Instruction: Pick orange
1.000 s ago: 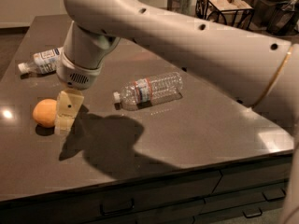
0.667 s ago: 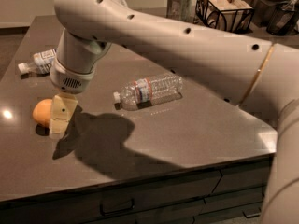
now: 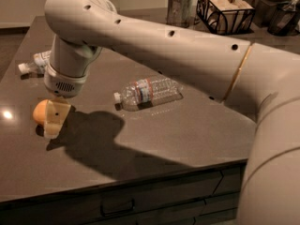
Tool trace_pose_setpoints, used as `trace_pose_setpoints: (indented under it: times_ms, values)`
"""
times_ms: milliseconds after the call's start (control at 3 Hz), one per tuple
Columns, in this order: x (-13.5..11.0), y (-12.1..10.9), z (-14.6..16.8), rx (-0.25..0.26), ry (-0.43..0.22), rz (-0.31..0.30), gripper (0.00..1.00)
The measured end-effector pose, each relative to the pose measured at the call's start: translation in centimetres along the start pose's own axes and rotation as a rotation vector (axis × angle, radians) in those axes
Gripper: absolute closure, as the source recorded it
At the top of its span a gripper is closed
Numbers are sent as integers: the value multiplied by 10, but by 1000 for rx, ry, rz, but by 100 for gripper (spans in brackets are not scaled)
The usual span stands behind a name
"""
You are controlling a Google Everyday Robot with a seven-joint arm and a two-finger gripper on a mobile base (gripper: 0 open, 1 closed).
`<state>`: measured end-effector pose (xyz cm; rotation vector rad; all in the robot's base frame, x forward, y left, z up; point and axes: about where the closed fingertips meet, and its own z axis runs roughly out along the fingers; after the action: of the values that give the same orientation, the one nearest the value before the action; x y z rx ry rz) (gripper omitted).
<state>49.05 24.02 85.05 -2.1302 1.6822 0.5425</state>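
Note:
The orange is a small, round, orange-yellow fruit lying on the dark countertop near its left edge. My gripper hangs down from the wrist right at the orange's right side. It overlaps the orange and hides that side of it. The big pale arm reaches in from the right, across the counter and above the clear bottle.
A clear plastic bottle with a red-and-white label lies on its side mid-counter. A second bottle lies at the far left behind my wrist. A wire basket, a glass jar and a dark container stand at the back. Drawers run below the front edge.
My arm has swung further left, and the gripper has closed in on the orange: from just right of it to overlapping its right side. The bottles have not moved.

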Motion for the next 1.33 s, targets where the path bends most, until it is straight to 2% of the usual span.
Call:
trace_pose_setpoints:
  times_ms: [667, 1000, 1333]
  values:
    - [-9, 7, -5, -22, -28, 1, 64]
    - [-12, 6, -36, -21, -55, -4, 88]
    - [-30, 5, -104, 2, -78, -72, 100]
